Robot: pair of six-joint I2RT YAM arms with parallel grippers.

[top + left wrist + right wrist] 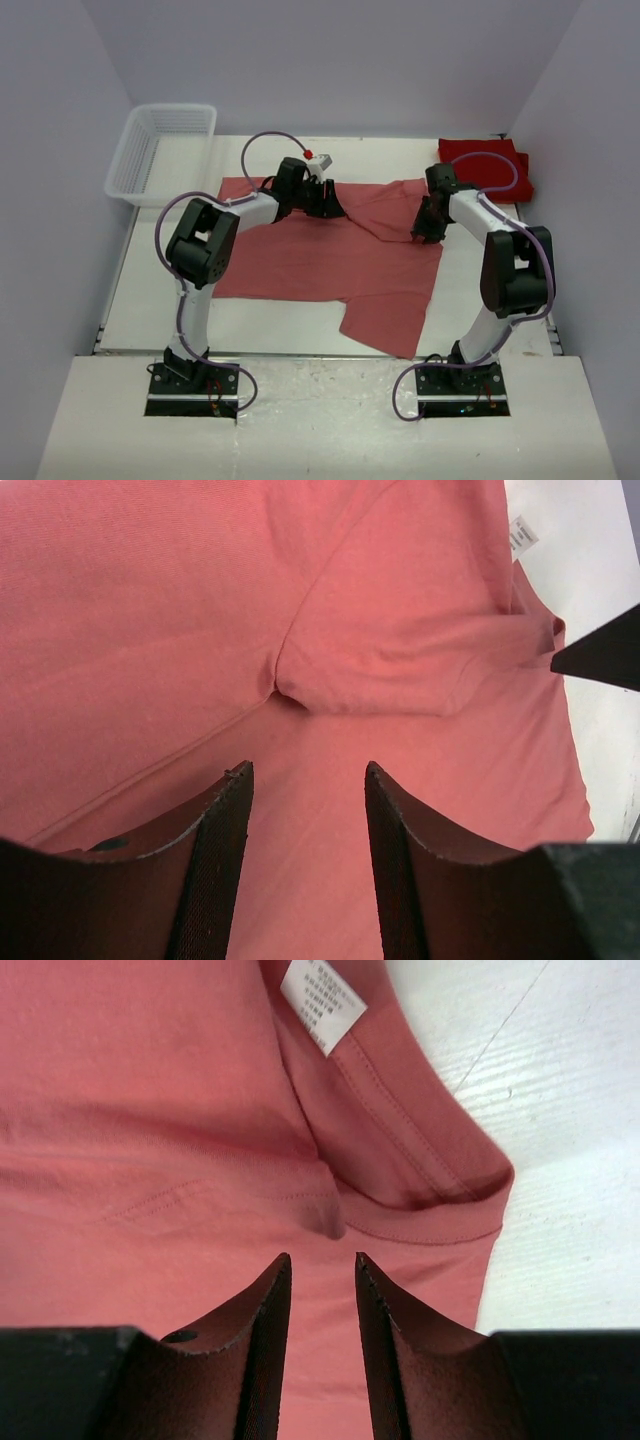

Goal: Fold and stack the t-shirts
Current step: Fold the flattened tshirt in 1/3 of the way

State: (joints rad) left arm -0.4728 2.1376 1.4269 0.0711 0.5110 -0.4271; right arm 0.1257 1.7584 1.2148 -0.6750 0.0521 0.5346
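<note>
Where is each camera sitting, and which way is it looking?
Top external: above and behind the arms, looking down on the salmon t-shirt, folded red shirts and basket; both arms show.
Left wrist: on the left arm, facing down at the t-shirt; the open left gripper shows.
Right wrist: on the right arm, facing the t-shirt's edge and table; the open right gripper shows.
Both wrist views share the white label.

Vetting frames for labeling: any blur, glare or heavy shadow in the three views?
Top external: even soft light, sharp, only soft shadows on the shirt. Left wrist: shirt sharp, left gripper dark, little detail. Right wrist: label sharp but print too small to read; table bright, grain visible.
</note>
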